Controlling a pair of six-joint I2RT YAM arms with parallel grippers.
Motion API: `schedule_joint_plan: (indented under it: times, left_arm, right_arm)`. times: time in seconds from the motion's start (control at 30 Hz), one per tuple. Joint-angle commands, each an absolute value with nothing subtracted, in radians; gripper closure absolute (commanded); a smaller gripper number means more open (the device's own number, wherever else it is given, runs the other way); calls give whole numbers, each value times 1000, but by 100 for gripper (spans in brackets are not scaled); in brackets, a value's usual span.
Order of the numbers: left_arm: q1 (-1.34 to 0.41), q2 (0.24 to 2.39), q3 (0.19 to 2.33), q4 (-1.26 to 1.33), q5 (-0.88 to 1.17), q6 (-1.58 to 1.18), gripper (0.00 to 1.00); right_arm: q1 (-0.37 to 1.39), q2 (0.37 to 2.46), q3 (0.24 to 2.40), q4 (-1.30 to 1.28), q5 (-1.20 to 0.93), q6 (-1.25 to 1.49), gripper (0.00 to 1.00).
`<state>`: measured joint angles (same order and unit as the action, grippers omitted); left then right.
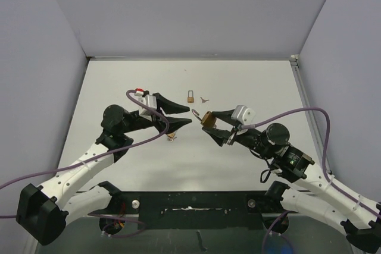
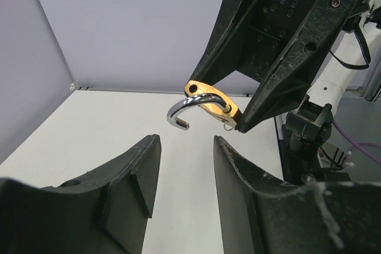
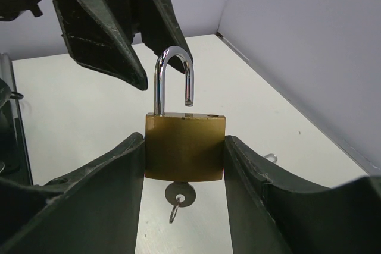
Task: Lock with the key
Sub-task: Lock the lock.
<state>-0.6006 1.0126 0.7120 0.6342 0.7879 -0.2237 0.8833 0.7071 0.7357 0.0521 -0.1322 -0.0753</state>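
Observation:
My right gripper (image 1: 209, 121) is shut on a brass padlock (image 1: 207, 118) and holds it above the table. In the right wrist view the padlock (image 3: 186, 147) sits clamped between the fingers of the gripper (image 3: 184, 150). Its steel shackle (image 3: 174, 75) stands open, and a key (image 3: 180, 194) with a small ring hangs from the bottom. My left gripper (image 1: 189, 116) is open and empty, facing the shackle tip from the left. In the left wrist view the padlock (image 2: 213, 103) hangs just beyond the open gripper (image 2: 186, 147).
A second small padlock (image 1: 190, 96) and a loose key (image 1: 205, 98) lie on the white table (image 1: 131, 87) behind the grippers. A small brass object (image 1: 171, 137) lies under the left gripper. Grey walls enclose the left, back and right.

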Motion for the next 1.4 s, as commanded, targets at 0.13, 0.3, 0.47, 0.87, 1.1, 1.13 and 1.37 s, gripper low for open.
schedule_joint_plan:
  times: [0.13,0.3,0.47,0.87,1.1,1.13,1.37]
  left_arm:
    - [-601,1013,721,797,851,-229,59]
    - [-601,1021,734,821,886,-249,58]
    - [-602,1034,740,836,916,-264,61]
    - [-604,1040,761,901,1017,-316,100]
    - [-607,983,781,754,931,-262,100]
    - [-608,971,803,713,910,-241,100]
    - [-611,939,918,462,828,-139,100]
  right_arm:
    - [878,676,797,133,-251,-29,100]
    - [878,685,792,146,-274,-16,100]
    - [877,694,789,157,-276,-11,100]
    - [878,721,776,176,-263,6,100]
    - [879,726,786,129,-223,-4,15]
    - [879,726,787,118,-211,-5,6]
    - [881,719,785,89,-189,-22,2]
